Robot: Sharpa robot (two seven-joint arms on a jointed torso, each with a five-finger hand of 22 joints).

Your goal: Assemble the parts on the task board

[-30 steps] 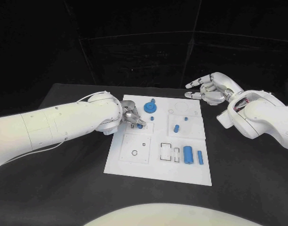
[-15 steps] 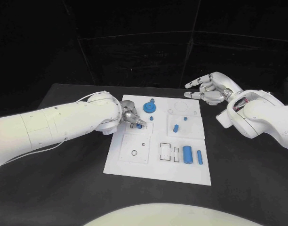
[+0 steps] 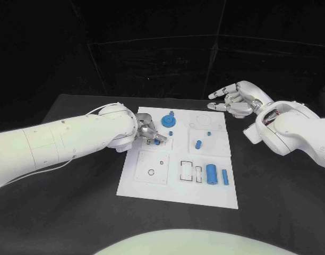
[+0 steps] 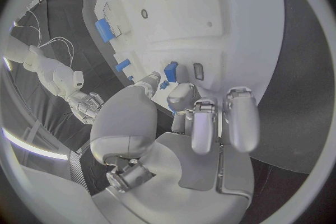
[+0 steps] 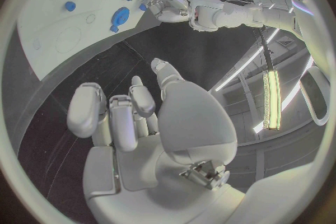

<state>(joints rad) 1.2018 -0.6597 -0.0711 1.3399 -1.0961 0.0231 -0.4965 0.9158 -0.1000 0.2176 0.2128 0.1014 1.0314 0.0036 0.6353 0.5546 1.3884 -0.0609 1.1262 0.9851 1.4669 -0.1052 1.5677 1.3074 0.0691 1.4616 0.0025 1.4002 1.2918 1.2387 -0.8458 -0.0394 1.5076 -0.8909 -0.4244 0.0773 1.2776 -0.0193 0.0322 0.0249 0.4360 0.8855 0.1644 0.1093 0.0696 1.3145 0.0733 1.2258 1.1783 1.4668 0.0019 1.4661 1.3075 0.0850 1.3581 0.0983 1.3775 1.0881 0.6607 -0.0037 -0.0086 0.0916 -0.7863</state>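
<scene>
The task board (image 3: 179,183) lies flat at the middle of the black worktop (image 3: 78,212). The left hand (image 3: 148,133) rests over the board's left edge and is shut and empty, its fingertips above a small blue part (image 3: 157,142) on the board surface. A round blue part (image 3: 169,122) stands near the board's far edge, just beyond that hand. Two blue cylinders (image 3: 211,173) lie side by side near the board's right front area. The right hand (image 3: 238,101) hovers off the board's far right corner, fingers curled, grasping nothing.
</scene>
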